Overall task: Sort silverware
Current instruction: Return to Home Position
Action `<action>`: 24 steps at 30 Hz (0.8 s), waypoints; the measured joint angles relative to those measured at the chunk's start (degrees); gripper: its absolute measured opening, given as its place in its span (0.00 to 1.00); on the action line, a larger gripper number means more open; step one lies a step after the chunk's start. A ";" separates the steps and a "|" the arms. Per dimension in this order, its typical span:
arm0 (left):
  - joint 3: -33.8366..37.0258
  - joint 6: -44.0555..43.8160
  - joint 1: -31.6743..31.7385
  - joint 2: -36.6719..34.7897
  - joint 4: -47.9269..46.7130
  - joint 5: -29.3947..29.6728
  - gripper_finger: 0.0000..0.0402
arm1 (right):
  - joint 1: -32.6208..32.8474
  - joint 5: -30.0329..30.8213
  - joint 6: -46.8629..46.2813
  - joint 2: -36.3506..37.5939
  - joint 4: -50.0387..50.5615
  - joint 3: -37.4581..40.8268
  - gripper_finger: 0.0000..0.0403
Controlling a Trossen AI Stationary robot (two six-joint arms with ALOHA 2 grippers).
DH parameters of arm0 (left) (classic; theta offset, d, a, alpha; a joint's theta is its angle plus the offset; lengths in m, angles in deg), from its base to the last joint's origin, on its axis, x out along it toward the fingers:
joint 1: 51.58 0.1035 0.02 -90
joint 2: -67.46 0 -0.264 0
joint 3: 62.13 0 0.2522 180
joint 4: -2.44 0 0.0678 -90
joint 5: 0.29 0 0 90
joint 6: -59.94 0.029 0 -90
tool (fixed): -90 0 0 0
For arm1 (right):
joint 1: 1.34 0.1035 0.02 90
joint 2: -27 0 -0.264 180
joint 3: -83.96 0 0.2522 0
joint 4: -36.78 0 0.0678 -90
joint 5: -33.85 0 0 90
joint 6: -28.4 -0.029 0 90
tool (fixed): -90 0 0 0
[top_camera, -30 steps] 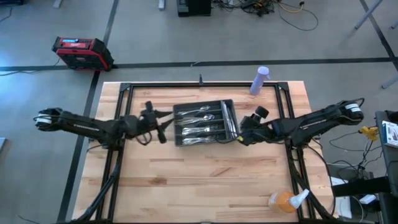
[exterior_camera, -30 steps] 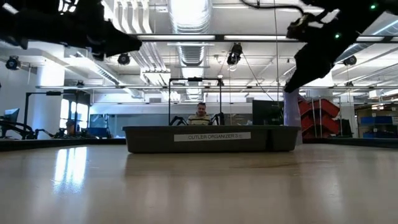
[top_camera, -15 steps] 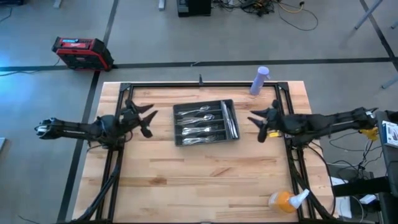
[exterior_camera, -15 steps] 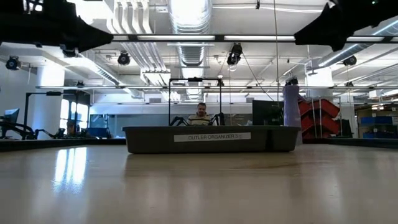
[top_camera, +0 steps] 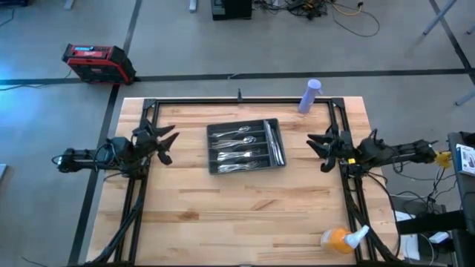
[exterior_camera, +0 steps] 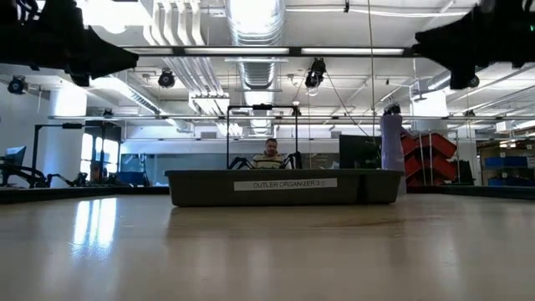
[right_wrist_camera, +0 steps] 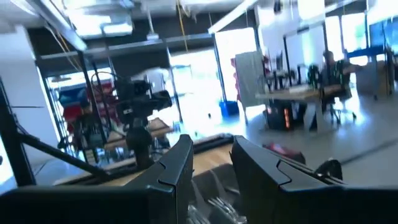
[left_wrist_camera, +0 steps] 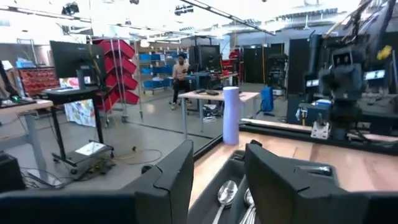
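Silverware (top_camera: pixel 245 147) lies inside tray (top_camera: pixel 210 153). Left gripper (top_camera: pixel 169 145), fingers spread, hangs well off tray's left side; right gripper (top_camera: pixel 316 151), spread too, well off its right. Bare table (top_camera: pixel 223 215) rings the tray.

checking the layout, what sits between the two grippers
The high view shows the grey tray of silverware between the left gripper and the right gripper, both open, with bare table either side of it.
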 joint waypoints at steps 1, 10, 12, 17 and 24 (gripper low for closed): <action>0.26 -0.49 0.02 -0.52 0.01 -0.96 0.33 | 0.00 -0.17 0.09 0.56 0.22 0.95 0.23; 7.61 -0.80 -0.07 -0.57 10.42 -7.59 0.31 | 0.00 -0.69 -1.62 -2.36 5.27 0.97 0.27; 8.71 -0.92 -0.07 -0.48 10.93 -7.13 0.30 | 0.00 0.35 0.65 -2.78 5.22 0.97 0.28; 6.59 -1.66 -0.07 -0.50 7.46 -5.96 0.30 | 0.02 -0.11 6.46 1.78 5.60 0.97 0.30; 5.76 1.30 -0.07 -0.45 7.67 -5.50 0.33 | 0.00 0.06 5.04 3.49 13.55 0.93 0.31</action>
